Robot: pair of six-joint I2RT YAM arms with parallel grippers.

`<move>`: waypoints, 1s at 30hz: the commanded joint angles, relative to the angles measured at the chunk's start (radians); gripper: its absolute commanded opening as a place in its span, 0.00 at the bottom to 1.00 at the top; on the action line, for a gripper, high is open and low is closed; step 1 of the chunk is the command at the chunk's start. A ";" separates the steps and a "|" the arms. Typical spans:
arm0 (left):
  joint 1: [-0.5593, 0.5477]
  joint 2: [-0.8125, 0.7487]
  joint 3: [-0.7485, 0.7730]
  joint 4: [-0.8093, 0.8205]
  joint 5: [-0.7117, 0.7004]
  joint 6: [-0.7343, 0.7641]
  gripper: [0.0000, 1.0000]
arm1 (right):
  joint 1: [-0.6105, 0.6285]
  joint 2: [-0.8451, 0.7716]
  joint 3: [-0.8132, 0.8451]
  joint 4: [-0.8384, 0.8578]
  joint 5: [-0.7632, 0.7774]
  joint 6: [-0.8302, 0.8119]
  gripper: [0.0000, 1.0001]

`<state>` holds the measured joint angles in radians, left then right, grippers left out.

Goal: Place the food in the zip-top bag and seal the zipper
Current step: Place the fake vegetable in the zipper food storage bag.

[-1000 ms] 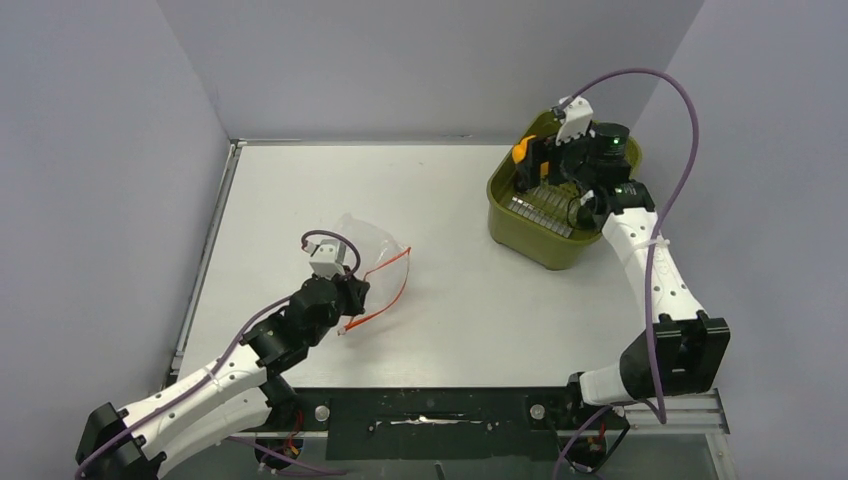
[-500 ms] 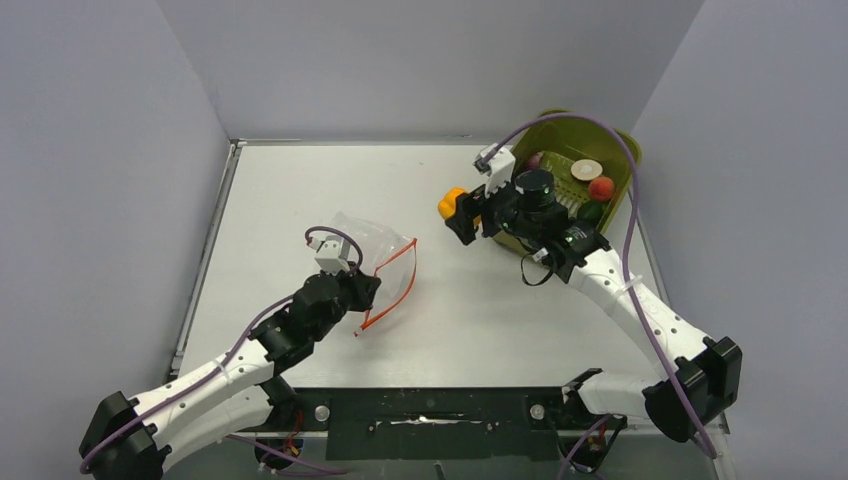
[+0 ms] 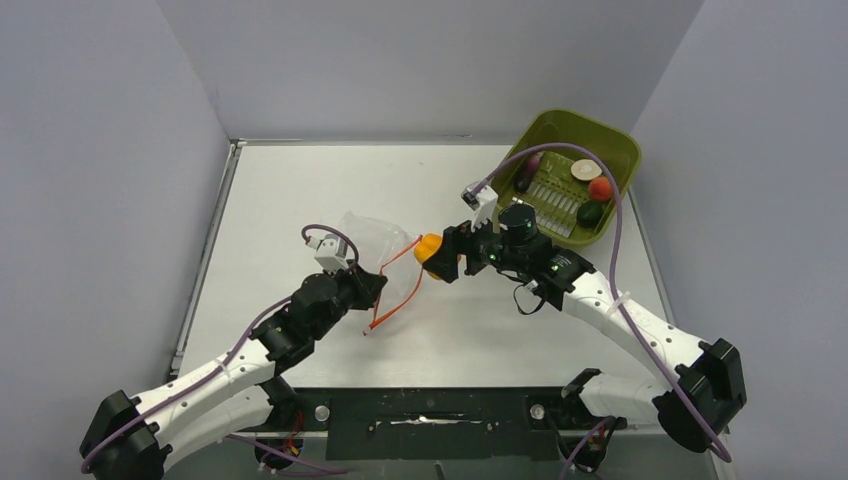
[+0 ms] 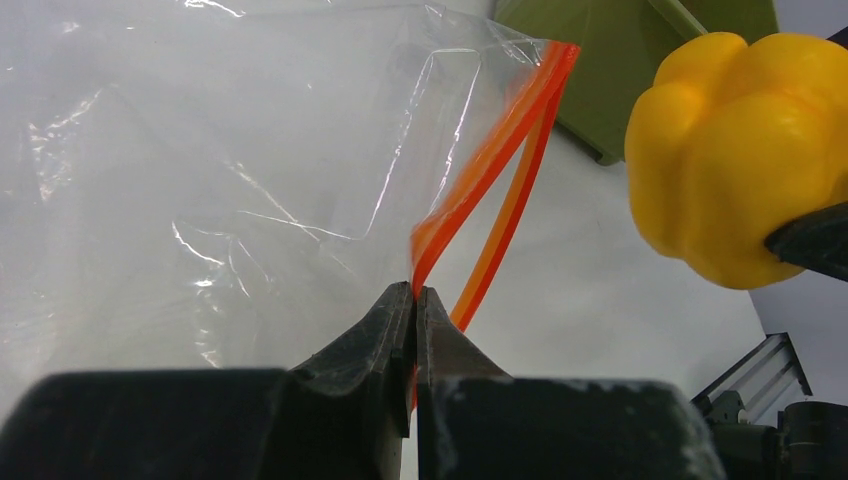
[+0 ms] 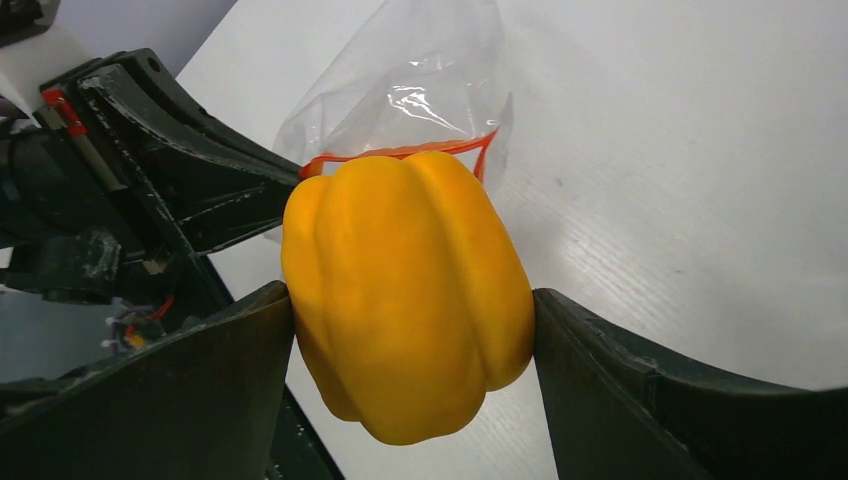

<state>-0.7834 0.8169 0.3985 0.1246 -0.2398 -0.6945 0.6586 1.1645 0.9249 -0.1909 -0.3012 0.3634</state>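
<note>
The clear zip-top bag (image 3: 368,236) lies at the table's middle left, its mouth held open. My left gripper (image 3: 372,290) is shut on the bag's red zipper strip (image 4: 470,185), lifting one edge. My right gripper (image 3: 437,255) is shut on the yellow-orange bell pepper (image 3: 429,247) and holds it just right of the bag's mouth, above the table. The pepper also shows in the left wrist view (image 4: 738,150) and the right wrist view (image 5: 408,285), with the bag (image 5: 410,95) behind it. The red-orange fruit (image 3: 600,188), pale slice (image 3: 586,170), dark green piece (image 3: 590,212) and dark purple piece (image 3: 527,172) lie in the basket.
The olive-green basket (image 3: 545,130) stands tilted at the table's back right corner. Grey walls close in the left, back and right sides. A black rail (image 3: 440,410) runs along the near edge between the arm bases.
My right gripper has carried the bell pepper from the basket leftward across the table to the bag's mouth. My left gripper keeps its hold on the zipper and has lifted the mouth slightly.
</note>
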 commanded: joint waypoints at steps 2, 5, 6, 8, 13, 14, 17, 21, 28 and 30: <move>0.006 0.014 0.013 0.083 0.047 -0.014 0.00 | 0.035 0.037 0.002 0.078 -0.065 0.187 0.48; 0.006 0.008 -0.001 0.112 0.052 -0.022 0.00 | 0.042 0.066 -0.008 0.076 -0.064 0.233 0.48; 0.007 0.007 -0.005 0.119 0.053 -0.030 0.00 | 0.041 0.077 -0.007 0.065 -0.061 0.244 0.48; 0.006 0.002 -0.004 0.126 0.062 -0.037 0.00 | 0.042 0.094 -0.005 0.046 -0.055 0.265 0.48; 0.006 0.000 0.015 0.120 0.059 -0.035 0.00 | 0.042 0.113 -0.033 0.066 -0.064 0.351 0.49; 0.006 0.002 0.021 0.119 0.060 -0.031 0.00 | 0.044 0.120 -0.039 0.076 -0.075 0.364 0.50; 0.006 0.008 0.039 0.118 0.083 -0.026 0.00 | 0.044 0.144 -0.038 0.073 -0.076 0.406 0.51; 0.006 0.011 0.042 0.126 0.111 -0.032 0.00 | 0.045 0.166 -0.042 0.084 -0.051 0.486 0.53; 0.006 0.008 0.042 0.140 0.140 -0.042 0.00 | 0.044 0.222 -0.032 0.090 -0.037 0.642 0.57; 0.006 0.005 0.037 0.139 0.143 -0.048 0.00 | 0.044 0.245 -0.016 0.075 -0.038 0.672 0.59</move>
<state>-0.7834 0.8326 0.3969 0.1871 -0.1261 -0.7273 0.6956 1.3720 0.8772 -0.1513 -0.3473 0.9276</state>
